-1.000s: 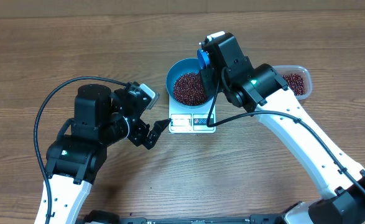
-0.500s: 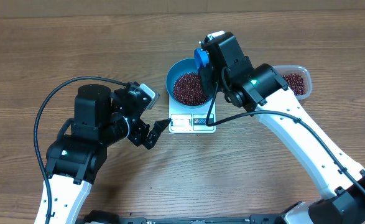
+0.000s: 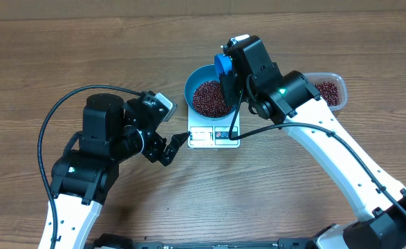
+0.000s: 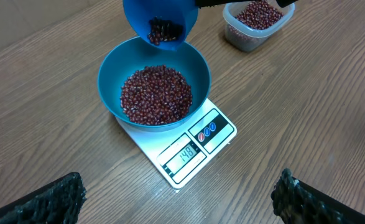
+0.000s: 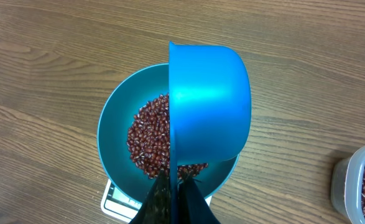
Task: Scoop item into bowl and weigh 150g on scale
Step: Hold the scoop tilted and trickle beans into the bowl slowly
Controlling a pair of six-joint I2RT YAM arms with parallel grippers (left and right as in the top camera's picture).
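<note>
With the right gripper (image 5: 173, 198) clamped on the tilted scoop (image 5: 207, 106) over the bowl (image 4: 110, 81) on the scale (image 4: 219, 134), left gripper (image 3: 173, 147) wide open and empty, too steep a tip could dump beans (image 4: 156, 93) past 150 g.

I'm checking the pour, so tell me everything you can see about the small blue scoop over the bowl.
The scoop is a small, smooth, bright blue cup, plastic by its look. It hangs tilted over the far side of the bowl, with its mouth turned down toward it, and seems clear of the rim. A few dark red-brown beans lie at its lip. The right gripper is shut on it at one end, its thin blue handle between the fingers. Nothing else touches it.
</note>
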